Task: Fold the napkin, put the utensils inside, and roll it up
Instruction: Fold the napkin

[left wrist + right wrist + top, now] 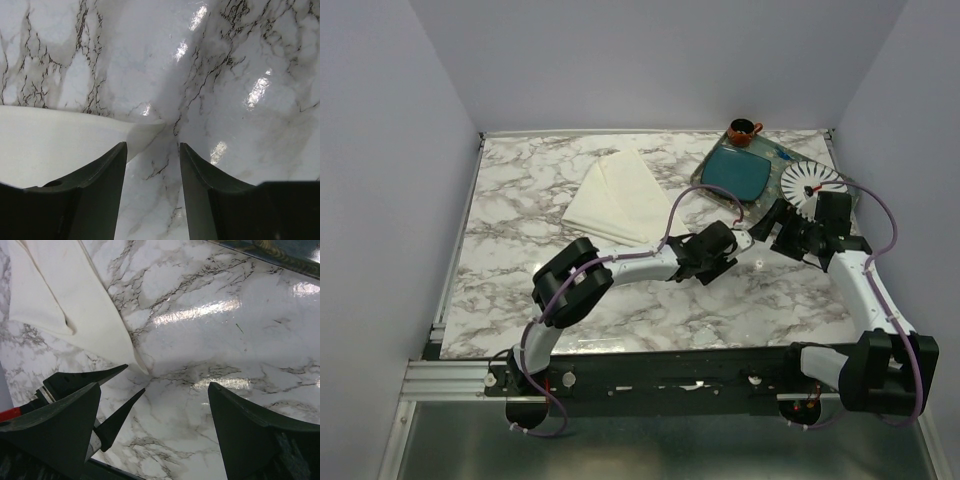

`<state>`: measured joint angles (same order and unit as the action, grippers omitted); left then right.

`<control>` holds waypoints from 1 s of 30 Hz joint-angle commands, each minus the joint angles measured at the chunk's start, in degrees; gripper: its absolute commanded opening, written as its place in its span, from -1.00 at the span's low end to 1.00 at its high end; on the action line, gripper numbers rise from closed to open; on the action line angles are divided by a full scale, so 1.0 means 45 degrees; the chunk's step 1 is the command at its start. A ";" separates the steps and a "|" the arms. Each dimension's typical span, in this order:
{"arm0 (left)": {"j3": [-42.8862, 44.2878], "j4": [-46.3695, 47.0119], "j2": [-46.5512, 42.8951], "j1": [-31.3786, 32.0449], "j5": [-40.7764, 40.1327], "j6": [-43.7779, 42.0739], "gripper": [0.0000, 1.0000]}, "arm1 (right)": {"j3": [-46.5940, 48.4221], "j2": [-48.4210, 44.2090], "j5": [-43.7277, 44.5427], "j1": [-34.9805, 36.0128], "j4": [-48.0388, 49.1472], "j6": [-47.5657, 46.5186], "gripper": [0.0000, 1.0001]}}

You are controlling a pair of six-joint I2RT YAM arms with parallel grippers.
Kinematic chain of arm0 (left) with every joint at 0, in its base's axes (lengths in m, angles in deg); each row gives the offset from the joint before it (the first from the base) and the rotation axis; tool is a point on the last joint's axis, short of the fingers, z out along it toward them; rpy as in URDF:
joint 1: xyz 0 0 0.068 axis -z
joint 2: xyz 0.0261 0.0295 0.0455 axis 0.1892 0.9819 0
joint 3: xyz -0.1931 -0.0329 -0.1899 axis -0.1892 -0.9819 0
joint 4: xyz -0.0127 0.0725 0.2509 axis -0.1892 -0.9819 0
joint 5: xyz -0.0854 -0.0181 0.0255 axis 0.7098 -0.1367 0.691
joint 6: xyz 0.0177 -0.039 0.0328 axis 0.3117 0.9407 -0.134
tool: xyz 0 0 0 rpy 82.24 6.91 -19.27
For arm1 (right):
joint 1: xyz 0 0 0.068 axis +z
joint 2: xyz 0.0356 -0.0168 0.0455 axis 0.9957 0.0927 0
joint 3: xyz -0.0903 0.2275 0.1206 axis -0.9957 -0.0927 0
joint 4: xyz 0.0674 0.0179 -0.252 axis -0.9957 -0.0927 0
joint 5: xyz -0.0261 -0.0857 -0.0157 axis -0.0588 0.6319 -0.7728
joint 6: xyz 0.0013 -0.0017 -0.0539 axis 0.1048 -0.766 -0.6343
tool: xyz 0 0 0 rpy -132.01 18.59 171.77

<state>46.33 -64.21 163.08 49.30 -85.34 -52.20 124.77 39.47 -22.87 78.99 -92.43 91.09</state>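
Observation:
The cream napkin [615, 195] lies folded on the marble table, left of centre. Its near corner shows in the left wrist view [60, 145], and in the right wrist view [75, 300] at upper left. My left gripper [730, 243] is open and empty right at that corner [152, 150], its tip between the fingers. My right gripper [772, 228] is open and empty, close to the left one [154, 387]. The left gripper's fingertips [125, 407] show beside it. A thin teal-blue streak [783, 153], perhaps the spoon handle, lies near the middle of the tray's far edge; its bowl is unclear.
A dark tray with a teal inside [735, 172] sits at the back right; its edge shows in the right wrist view [280, 255]. A small brown cup [743, 130] stands behind it. A white ribbed plate [810, 183] lies beside it, under the right arm.

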 commanded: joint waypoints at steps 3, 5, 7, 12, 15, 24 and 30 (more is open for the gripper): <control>0.0393 -0.0228 0.0565 0.0137 -0.0614 -0.0243 0.12 | -0.0183 -0.0007 -0.0471 -0.0024 0.0065 -0.0131 0.93; 0.0315 -0.0034 0.0565 0.0137 -0.1003 -0.0243 0.12 | -0.0242 -0.0007 -0.0490 -0.0024 0.0143 -0.0111 0.93; 0.0178 0.0163 0.0526 0.0176 -0.1297 -0.0282 0.11 | -0.0281 0.0032 -0.0529 -0.0043 0.0202 -0.0092 0.93; 0.0197 0.0398 0.0584 0.0293 -0.2176 -0.0457 0.04 | -0.0339 0.0247 -0.0627 -0.0043 0.0319 -0.0092 0.93; 0.0178 0.0495 0.0623 0.0352 -0.2528 -0.0477 0.02 | -0.0339 0.0383 -0.0783 -0.0043 0.0378 -0.0092 0.93; 0.0236 0.0768 0.0917 0.0449 -0.1846 -0.0263 0.02 | -0.0320 0.0462 -0.0920 -0.0043 0.0436 -0.0130 0.93; 0.0236 0.1179 0.0975 0.0430 -0.2001 0.0206 -0.41 | -0.0262 0.0559 -0.1037 -0.0043 0.0436 -0.0150 0.93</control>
<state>46.81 -62.55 166.18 50.72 -93.95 -52.90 124.10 41.20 -24.68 78.75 -90.22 91.16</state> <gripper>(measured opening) 0.398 0.966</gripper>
